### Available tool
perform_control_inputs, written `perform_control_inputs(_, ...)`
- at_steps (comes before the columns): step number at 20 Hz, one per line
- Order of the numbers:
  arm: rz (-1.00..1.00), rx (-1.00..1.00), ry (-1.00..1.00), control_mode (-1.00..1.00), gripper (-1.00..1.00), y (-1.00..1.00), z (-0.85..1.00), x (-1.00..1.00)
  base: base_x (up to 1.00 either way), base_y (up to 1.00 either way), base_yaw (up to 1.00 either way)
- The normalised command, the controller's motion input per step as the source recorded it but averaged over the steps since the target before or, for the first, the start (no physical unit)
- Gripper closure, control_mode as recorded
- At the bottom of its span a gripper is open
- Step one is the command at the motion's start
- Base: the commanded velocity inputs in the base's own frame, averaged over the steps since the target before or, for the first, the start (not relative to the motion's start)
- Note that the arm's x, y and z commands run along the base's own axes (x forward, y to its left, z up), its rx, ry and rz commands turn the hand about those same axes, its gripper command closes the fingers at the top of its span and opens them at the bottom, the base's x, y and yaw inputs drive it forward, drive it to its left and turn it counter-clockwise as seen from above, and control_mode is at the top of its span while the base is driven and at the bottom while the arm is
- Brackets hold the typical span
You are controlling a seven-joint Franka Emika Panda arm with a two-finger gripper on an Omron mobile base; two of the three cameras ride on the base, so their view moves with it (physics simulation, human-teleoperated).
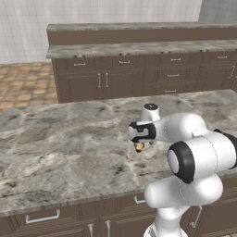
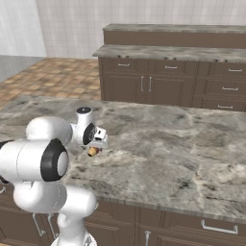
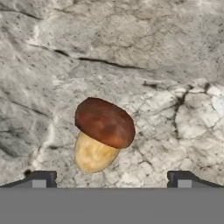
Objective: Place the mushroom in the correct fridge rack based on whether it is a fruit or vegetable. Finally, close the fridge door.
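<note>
I see the mushroom (image 3: 103, 133) lying tipped on the worktop (image 1: 69, 143), well back from its front edge. My gripper (image 3: 111, 179) hangs just over it, jaws wide apart.

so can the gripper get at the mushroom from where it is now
Probably yes. The gripper is open right above the mushroom, which lies on the bare marble counter between the fingertips' lines, with nothing around it.

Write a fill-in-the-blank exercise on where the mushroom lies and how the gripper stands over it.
1. The mushroom lies on the marble ____.
2. The mushroom's cap is ____, its stem pale cream.
3. The gripper hangs above the mushroom with its jaws ____.
4. The cabinets behind the counter are dark ____.

Missing words: counter; brown; open; brown
</note>
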Motion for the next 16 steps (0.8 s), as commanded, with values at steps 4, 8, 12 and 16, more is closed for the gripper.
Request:
perform_control_inputs(4, -0.01, 0.00, 0.06, -1.00, -1.00, 0.01, -0.38, 0.34, 0.00, 0.00, 0.00)
perform_control_inputs(8, 0.00, 0.00, 0.01, -1.00, -1.00, 0.00, -0.23, 0.34, 0.00, 0.00, 0.00)
perform_control_inputs(12, 0.00, 0.00, 0.00, -1.00, -1.00, 0.01, -0.23, 0.05, 0.00, 0.00, 0.00)
perform_control_inputs(16, 0.00, 0.00, -0.06, -1.00, -1.00, 0.00, -0.30, -0.21, 0.00, 0.00, 0.00)
